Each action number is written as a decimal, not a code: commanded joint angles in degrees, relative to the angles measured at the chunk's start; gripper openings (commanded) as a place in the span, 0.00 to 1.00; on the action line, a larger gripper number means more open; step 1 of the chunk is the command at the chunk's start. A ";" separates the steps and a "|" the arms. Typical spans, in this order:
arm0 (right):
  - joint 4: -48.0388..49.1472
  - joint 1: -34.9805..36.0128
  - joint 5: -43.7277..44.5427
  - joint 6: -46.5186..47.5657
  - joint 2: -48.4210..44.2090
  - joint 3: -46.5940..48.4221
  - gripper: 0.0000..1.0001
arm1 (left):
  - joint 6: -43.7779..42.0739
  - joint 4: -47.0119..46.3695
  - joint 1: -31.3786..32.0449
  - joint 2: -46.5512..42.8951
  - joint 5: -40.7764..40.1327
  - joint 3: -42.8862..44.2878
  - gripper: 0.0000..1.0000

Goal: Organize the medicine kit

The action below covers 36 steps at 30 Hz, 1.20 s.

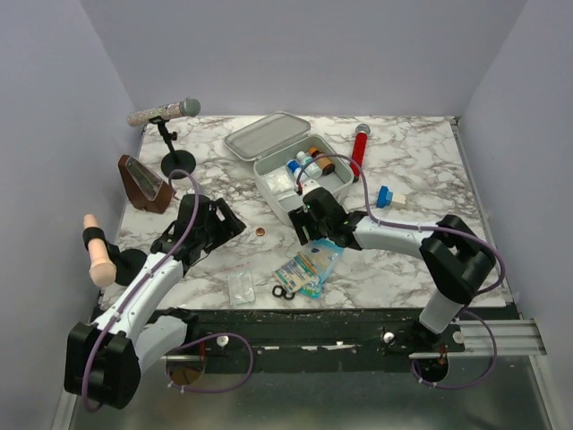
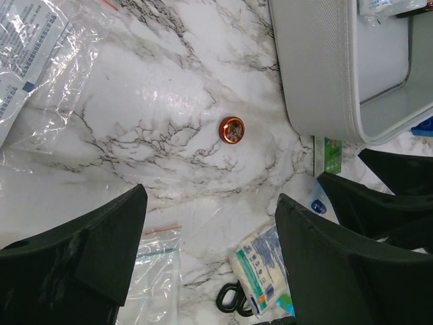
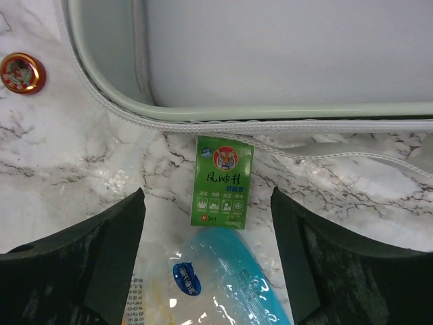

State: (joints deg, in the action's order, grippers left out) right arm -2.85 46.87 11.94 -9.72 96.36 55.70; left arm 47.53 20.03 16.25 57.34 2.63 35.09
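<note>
Well in front of the medicine kit (image 1: 262, 179), by the near edge of the marble table (image 1: 430, 242), lie a clear plastic bag (image 1: 240, 287) and black scissors (image 1: 283, 292). A stack of blue-and-white packets (image 1: 309, 267) lies just beside the scissors.

Front-left of the kit, the left gripper (image 2: 210, 196) hovers over the marble. Its jaws are spread wide with nothing between them. A small round red tin (image 2: 231, 129) lies ahead of its fingers, apart from the kit's wall.

The right gripper (image 3: 206, 193) sits at the kit's front side, jaws likewise apart and holding nothing. A small green box (image 3: 222, 181) lies flat between its fingertips, clear of both fingers and just beside the kit's rim. A blue pouch (image 3: 216, 284) lies on the box's near side.

The kit itself stands open near the middle of the table. Its lid (image 1: 269, 134) is swung back to the far left, and small bottles (image 1: 309, 164) lie on their sides in its far right corner. A red cylinder (image 1: 360, 148) lies just right of the kit, and a small blue object (image 1: 385, 195) lies farther right. Well to the kit's left stand a brown wedge-shaped object (image 1: 143, 184) and, beyond it, a microphone on a stand (image 1: 166, 112).
</note>
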 commanded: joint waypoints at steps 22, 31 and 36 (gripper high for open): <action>4.79 0.50 -6.13 -2.85 -8.44 -9.91 0.43 | 1.69 0.63 0.18 -3.20 0.18 -1.26 0.87; 2.94 0.50 -27.48 -4.43 -20.94 -9.92 0.43 | 6.60 -21.57 0.88 -1.00 19.05 -3.62 0.87; 4.52 0.50 -33.74 -4.17 -20.07 -8.33 0.42 | 5.04 -24.35 7.02 0.83 21.19 1.89 0.87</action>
State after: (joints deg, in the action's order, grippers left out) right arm 0.86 46.94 -13.15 -13.45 75.50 45.47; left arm 52.58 3.40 18.61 56.62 16.97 32.38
